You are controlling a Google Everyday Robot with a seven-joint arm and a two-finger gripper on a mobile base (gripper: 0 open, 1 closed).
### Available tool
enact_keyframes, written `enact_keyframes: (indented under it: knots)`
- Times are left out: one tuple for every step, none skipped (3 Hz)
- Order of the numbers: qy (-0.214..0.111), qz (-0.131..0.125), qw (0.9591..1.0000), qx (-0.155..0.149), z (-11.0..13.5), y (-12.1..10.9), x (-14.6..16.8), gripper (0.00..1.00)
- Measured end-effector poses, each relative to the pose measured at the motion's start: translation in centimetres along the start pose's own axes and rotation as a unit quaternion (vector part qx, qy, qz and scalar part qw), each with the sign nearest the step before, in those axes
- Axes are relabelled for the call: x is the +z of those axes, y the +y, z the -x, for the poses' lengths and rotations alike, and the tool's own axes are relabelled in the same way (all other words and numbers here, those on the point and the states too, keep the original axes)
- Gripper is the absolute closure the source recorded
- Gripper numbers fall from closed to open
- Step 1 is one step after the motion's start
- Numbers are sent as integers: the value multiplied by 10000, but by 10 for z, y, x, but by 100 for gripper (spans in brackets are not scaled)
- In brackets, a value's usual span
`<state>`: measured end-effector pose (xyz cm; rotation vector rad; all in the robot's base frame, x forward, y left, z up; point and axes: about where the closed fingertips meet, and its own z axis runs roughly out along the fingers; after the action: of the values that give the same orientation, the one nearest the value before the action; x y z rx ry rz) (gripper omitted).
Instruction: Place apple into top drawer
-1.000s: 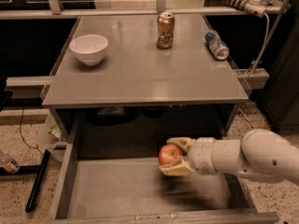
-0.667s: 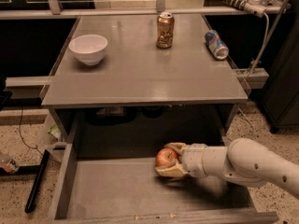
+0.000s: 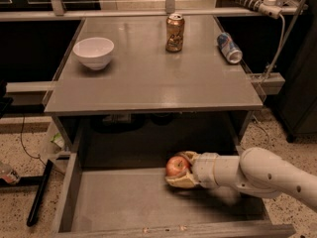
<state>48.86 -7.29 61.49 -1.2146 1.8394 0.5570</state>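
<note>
The top drawer (image 3: 69, 192) is pulled open below the grey tabletop, a wide shallow grey tray with low side walls. My gripper (image 3: 174, 169) reaches in from the right, low inside the drawer near its middle back. It is opening around the apple (image 3: 177, 165), red with yellowish patches, which sits between the tan fingers (image 3: 179, 182). The apple is just above or touching the drawer floor; I cannot tell which.
On the grey tabletop (image 3: 148, 83) stand a white bowl (image 3: 93, 52) at the left, an upright brown can (image 3: 175, 32) at the middle back and a can lying on its side (image 3: 230, 47) at the right. A black stand leg (image 3: 38, 192) lies left of the drawer.
My gripper with the apple has moved down and slightly further into the drawer, closer to its floor. Nothing on the tabletop has moved.
</note>
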Motion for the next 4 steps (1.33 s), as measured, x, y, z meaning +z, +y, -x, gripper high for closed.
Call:
enact_keyframes:
  knots:
    - [0,0,10000,0,0,0,0,59]
    - [0,0,10000,0,0,0,0,36]
    - [0,1,10000,0,0,0,0,12]
    - [0,1,10000,0,0,0,0,0]
